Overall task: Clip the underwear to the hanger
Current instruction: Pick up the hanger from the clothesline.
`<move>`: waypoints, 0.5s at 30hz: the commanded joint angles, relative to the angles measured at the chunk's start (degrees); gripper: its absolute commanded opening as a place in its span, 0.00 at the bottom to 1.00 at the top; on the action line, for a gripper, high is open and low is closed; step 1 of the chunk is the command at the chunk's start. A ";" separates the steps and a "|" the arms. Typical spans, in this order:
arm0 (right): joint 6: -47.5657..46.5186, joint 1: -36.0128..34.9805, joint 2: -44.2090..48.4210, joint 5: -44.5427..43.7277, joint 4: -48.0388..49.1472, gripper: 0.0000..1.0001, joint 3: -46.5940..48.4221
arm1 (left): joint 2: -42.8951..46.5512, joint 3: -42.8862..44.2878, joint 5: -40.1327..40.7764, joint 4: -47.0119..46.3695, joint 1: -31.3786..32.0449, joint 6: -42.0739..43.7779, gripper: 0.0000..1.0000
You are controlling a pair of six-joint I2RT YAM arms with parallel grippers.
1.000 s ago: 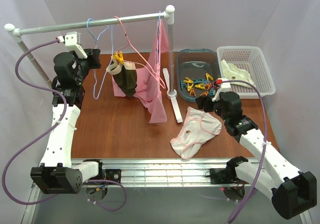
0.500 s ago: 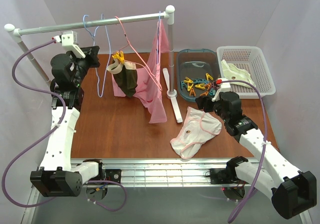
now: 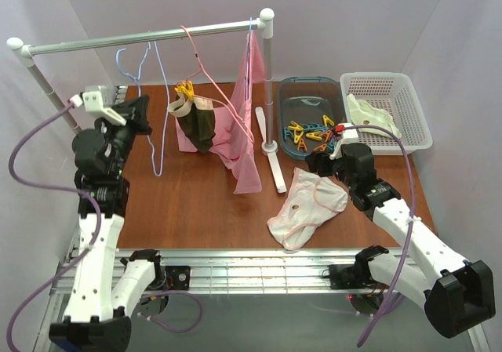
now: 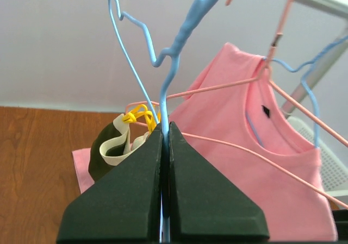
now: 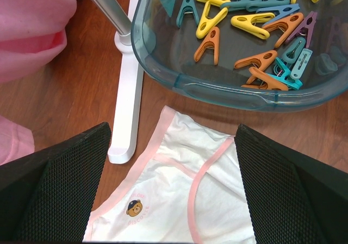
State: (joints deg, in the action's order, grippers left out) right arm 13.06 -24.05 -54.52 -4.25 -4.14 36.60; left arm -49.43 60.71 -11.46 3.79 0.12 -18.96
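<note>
L gripper (image 3: pixel 140 107) drew the hanger (image 3: pixel 160 128) back off the rail (image 3: pixel 196 30), toward me.

Nearest me, the underwear (image 3: pixel 310 207) lay flat on the table (image 3: pixel 196 203), unclipped. The R gripper (image 3: pixel 320 162) hung over its far edge, jaws wide, holding nothing. Further back, the L gripper was pinched tight on the blue wire below the hook. Within approx. a sec it had moved left & nearer, and the hook, earlier over the rail, now looked clear of it. I judged the hanger free to bring to the garment. Pegs (image 3: pixel 310 135) sat beyond in the tray (image 3: pixel 282 105).
</note>
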 commanded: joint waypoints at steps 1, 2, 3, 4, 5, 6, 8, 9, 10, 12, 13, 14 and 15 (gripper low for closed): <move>-0.49 0.15 -0.32 0.91 2.03 0.84 0.05 | 8.44 -6.36 2.23 -1.16 -0.03 -2.48 0.00; -0.32 0.15 -0.41 0.91 2.12 0.84 0.05 | 10.39 -8.04 2.67 -1.07 -0.03 -2.83 0.00; -0.32 0.06 -0.41 1.09 2.12 0.84 -0.04 | 11.89 -10.06 2.94 -1.15 -0.03 -3.97 0.00; -0.40 0.15 -0.41 1.17 2.21 0.84 -0.04 | 14.77 -13.39 2.94 -0.98 -0.03 -4.59 0.00; -0.40 0.15 -0.32 1.17 2.21 0.84 -0.12 | 16.02 -15.34 2.76 -0.81 -0.03 -5.38 0.00; -0.32 0.06 -0.23 1.26 2.21 0.84 -0.21 | 17.08 -16.84 2.07 -0.72 -0.03 -6.25 0.00; -0.32 0.06 -0.06 1.18 2.12 0.84 -0.21 | 19.45 -21.58 1.01 -0.80 -0.03 -8.72 0.00; -0.40 0.15 0.03 1.00 2.12 0.84 -0.30 | 20.15 -22.81 -0.21 -0.80 -0.03 -9.33 0.00; -0.32 0.06 0.12 0.74 2.12 0.84 -0.30 | 20.86 -25.52 -1.01 -0.98 -0.03 -10.91 0.00; -0.31 0.15 0.47 0.47 2.03 0.84 -0.48 | 21.56 -28.00 -2.68 -1.50 -0.03 -12.41 0.00; -0.23 0.06 0.56 0.30 1.86 0.84 -0.48 | 21.83 -29.14 -4.60 -1.86 -0.03 -13.63 0.00; -0.14 0.15 0.64 0.12 1.86 0.84 -0.39 | 22.70 -31.24 -5.32 -2.64 -0.03 -14.26 0.00; -0.14 0.15 0.65 0.12 1.68 0.84 -0.39 | 23.06 -32.05 -5.93 -2.91 0.05 -14.52 0.00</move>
State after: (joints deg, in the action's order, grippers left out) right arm 13.06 -24.05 -54.83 -3.90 -4.10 36.60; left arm -28.16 31.24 -13.21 1.52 0.12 -29.58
